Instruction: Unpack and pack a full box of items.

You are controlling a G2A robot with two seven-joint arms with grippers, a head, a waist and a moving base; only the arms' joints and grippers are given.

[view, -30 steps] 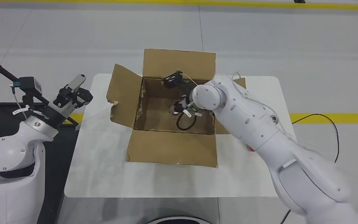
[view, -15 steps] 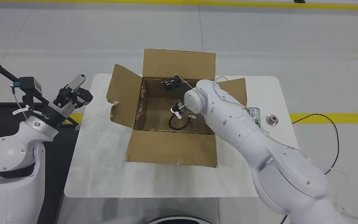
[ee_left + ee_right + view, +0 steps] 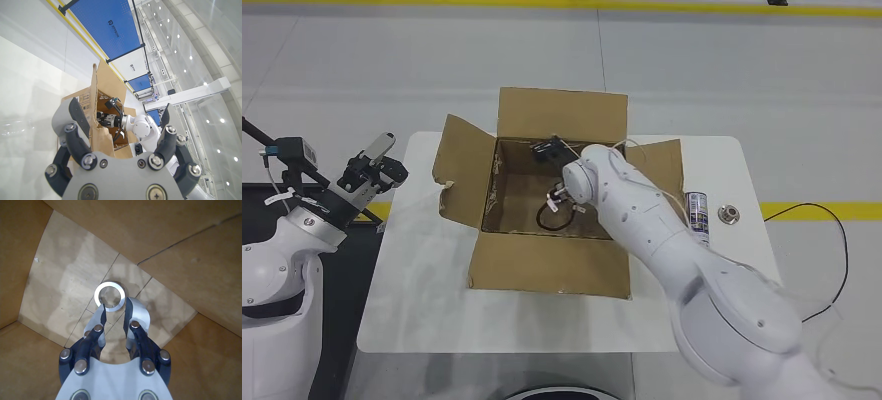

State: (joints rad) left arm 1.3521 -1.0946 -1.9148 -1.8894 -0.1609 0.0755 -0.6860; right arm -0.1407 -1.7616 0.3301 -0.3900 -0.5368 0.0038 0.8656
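Observation:
The open cardboard box (image 3: 547,265) stands in the middle of the white table (image 3: 422,300). My right gripper (image 3: 558,194) is down inside it. In the right wrist view this gripper (image 3: 115,302) is part open at a metal ring (image 3: 109,284), which lies on the bare box floor (image 3: 66,285). My left gripper (image 3: 392,158) hangs open and empty off the table's left edge. Its wrist view shows its fingers spread wide (image 3: 122,111), with the box (image 3: 105,75) and the right gripper (image 3: 101,118) beyond them.
On the table right of the box lie a small can (image 3: 697,210) and a small round metal part (image 3: 729,212). The box flaps stand open at the left, back and right. Bare tabletop lies in front of the box.
The right arm has swung leftward and reached further into the box, which uncovered the can and the round part on the table. The left arm has not moved.

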